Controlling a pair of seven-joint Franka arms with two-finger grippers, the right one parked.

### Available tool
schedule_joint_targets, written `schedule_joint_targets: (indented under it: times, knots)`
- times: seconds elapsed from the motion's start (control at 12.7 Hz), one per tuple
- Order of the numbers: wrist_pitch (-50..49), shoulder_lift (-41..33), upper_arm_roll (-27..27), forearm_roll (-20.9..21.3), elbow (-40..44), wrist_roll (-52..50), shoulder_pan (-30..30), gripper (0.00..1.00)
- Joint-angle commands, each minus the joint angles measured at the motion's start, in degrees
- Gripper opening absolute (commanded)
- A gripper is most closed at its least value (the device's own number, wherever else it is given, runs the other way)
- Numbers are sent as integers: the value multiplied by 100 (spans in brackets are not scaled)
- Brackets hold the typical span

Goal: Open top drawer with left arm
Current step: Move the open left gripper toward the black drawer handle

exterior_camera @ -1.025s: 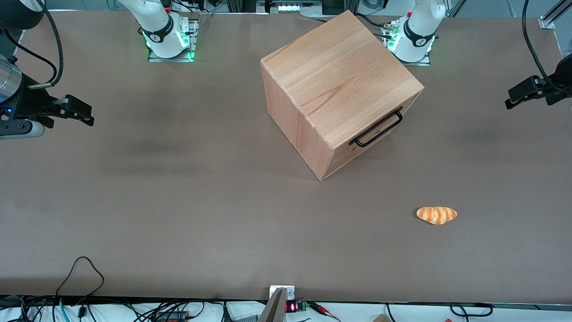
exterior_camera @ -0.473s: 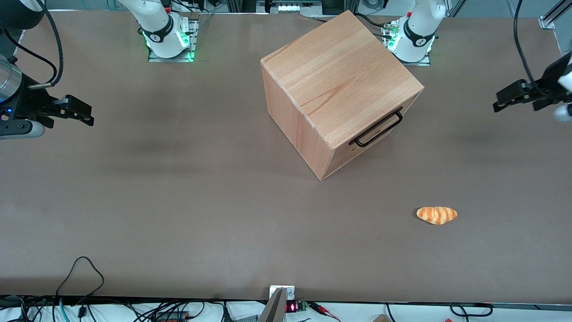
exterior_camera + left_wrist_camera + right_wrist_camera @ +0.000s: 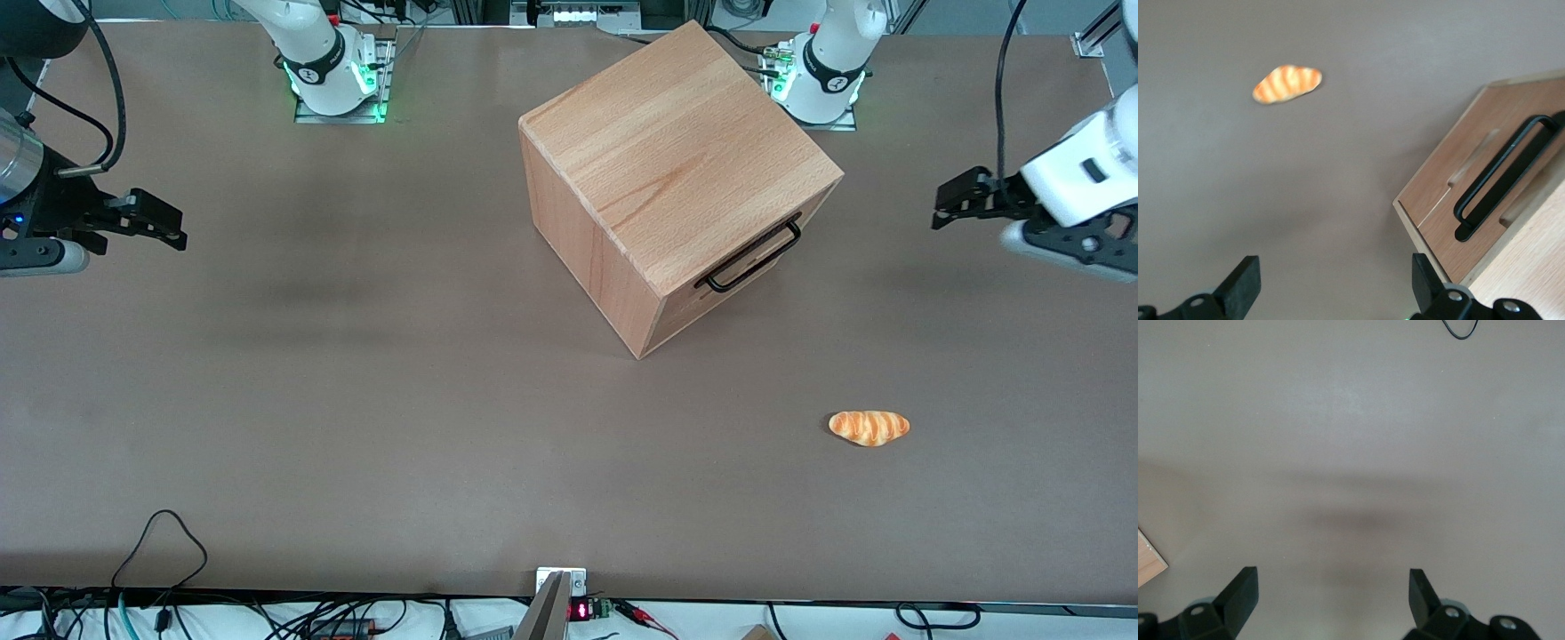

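I see bread roll (image 3: 869, 428) nearest camera on brown table (image 3: 356, 400). Cabinet (image 3: 667, 169) at roll's 11 o'clock, top drawer (image 3: 742, 271) shut, black handle (image 3: 1505, 175) sticking out. My left arm (image 3: 1080, 178) hovers above working end, gripper (image 3: 1331, 287) fingers spread, holding nothing, apart from drawer. No readable writing.

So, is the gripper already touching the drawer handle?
No, the open gripper hangs over the table toward the working arm's end, well apart from the handle of the shut top drawer.
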Motion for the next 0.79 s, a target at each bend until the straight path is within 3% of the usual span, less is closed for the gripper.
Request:
schedule_joint_targets:
  times: [0.0, 0.39, 0.71]
  knots:
    - [71, 244, 15, -74, 141, 536, -308, 100]
    - [71, 771, 6, -575, 132, 2589, -388, 100]
    - [185, 1193, -108, -1014, 123, 2743, -458, 100]
